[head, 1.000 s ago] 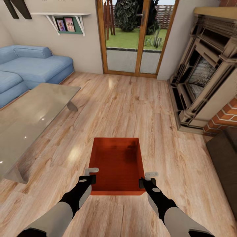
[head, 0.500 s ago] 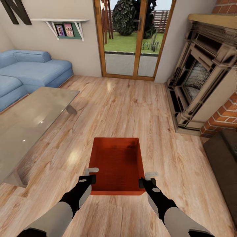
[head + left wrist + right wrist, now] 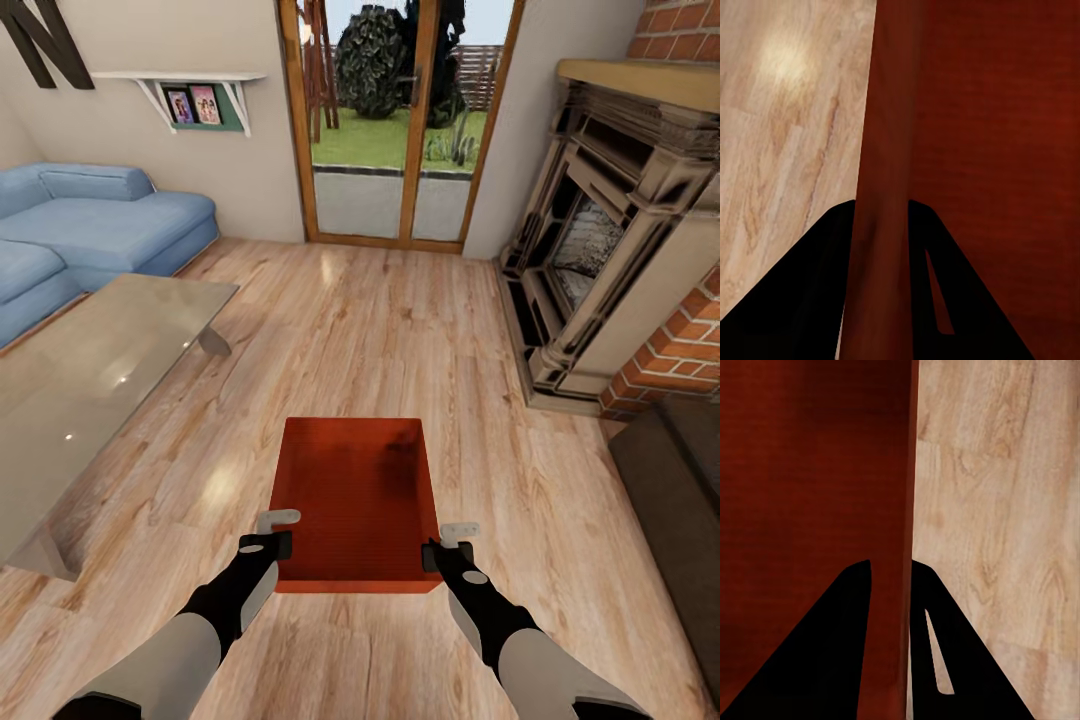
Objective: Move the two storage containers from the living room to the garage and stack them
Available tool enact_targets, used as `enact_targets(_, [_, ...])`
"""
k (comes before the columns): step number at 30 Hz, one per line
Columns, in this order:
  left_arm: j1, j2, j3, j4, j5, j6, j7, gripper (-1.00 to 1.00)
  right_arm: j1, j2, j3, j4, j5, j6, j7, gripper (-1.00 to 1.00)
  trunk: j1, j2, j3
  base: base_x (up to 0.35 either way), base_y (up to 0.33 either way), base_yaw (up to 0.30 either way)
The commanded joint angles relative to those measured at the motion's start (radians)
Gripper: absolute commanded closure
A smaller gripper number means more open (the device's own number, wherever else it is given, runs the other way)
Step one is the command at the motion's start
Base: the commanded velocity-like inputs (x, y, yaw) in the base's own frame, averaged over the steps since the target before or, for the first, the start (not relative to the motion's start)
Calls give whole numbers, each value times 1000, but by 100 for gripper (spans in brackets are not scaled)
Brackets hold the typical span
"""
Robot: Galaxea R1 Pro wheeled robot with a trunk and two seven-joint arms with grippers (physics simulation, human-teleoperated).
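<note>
Living room with plank floor, sofa, glass table and fireplace.

Light wood planks (image 3: 400,330) cover the floor, with soft glare patches near the glazed doors (image 3: 395,120). The doors have wooden frames and look out on grass, a dark bush and a fence in daylight. Beige walls (image 3: 260,150) flank them. A white shelf (image 3: 190,85) on brackets holds two framed pictures. A blue sofa (image 3: 90,230) sits along the left, with a glass table (image 3: 90,370) just in front of it. On the right stands an ornate fireplace (image 3: 600,260) set in red brick (image 3: 680,350); a dark brown furniture edge (image 3: 670,480) lies near it.
</note>
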Motion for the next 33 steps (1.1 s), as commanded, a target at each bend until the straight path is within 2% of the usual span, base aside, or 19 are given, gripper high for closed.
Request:
enact_targets(1, [0,1,72,0,11,8,21,100,-1,1,-24,-3,14,-48,-20,100,-4,7,3,0,0,-7])
enact_targets(8, [0,1,72,0,11,8,21,100,0,2,-24,-3,13,-48,-20,100,-31,56,29,0,0,-1])
enact_targets(33, [0,1,73,-2,11,7,21,100,0,1,-24,-3,13,-47,-19,100,-126,231,146,0,0,0])
